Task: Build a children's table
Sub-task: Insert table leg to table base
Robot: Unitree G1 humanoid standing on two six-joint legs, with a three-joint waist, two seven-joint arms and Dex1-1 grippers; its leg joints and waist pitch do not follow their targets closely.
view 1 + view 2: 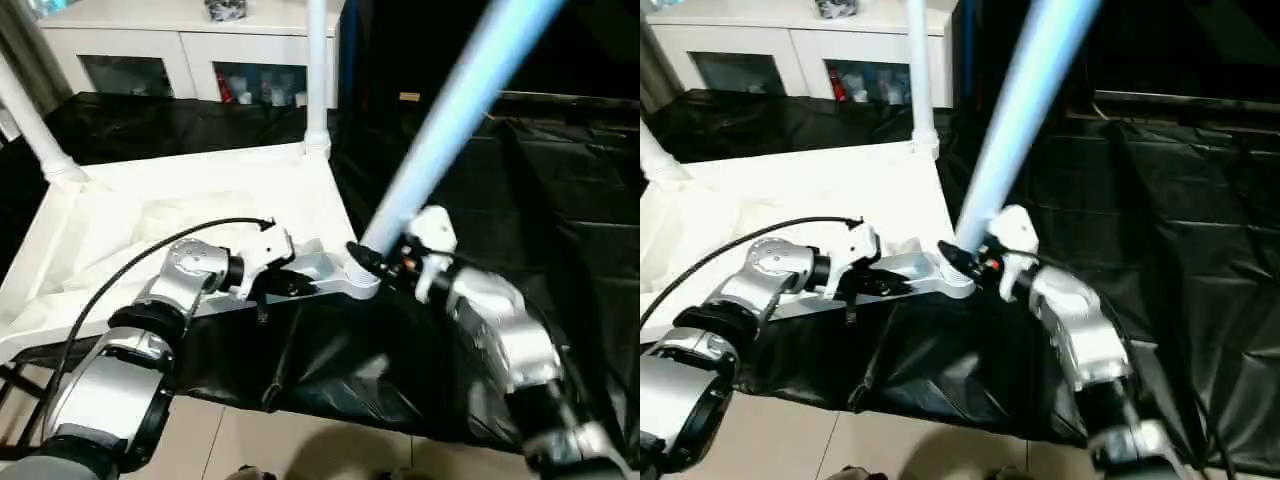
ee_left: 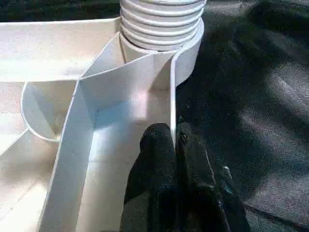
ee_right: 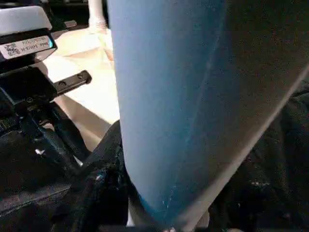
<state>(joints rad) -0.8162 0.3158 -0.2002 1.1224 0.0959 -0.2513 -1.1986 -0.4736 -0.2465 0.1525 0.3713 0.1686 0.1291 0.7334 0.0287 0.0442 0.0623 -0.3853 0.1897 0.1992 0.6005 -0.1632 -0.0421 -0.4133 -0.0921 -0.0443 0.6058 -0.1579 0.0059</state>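
The white tabletop [image 1: 200,190] lies underside up on a black-covered surface. Two white legs stand in its far sockets, one on the left [image 1: 30,125] and one on the right [image 1: 317,80]. A third leg [image 1: 450,120] leans up and to the right from the near right corner socket [image 1: 355,285]. My right gripper [image 1: 372,262] is shut on this leg just above its lower end. In the left wrist view its ribbed end [image 2: 161,21] sits in the socket. My left gripper [image 2: 174,137] is shut on the tabletop's thin rim [image 2: 172,96] just beside that corner.
A white cabinet [image 1: 180,50] with glass doors stands behind the work. Black sheeting [image 1: 560,180] covers the surface to the right and hangs over the near edge. A black cable [image 1: 120,265] runs along my left forearm. Tiled floor [image 1: 250,440] shows below.
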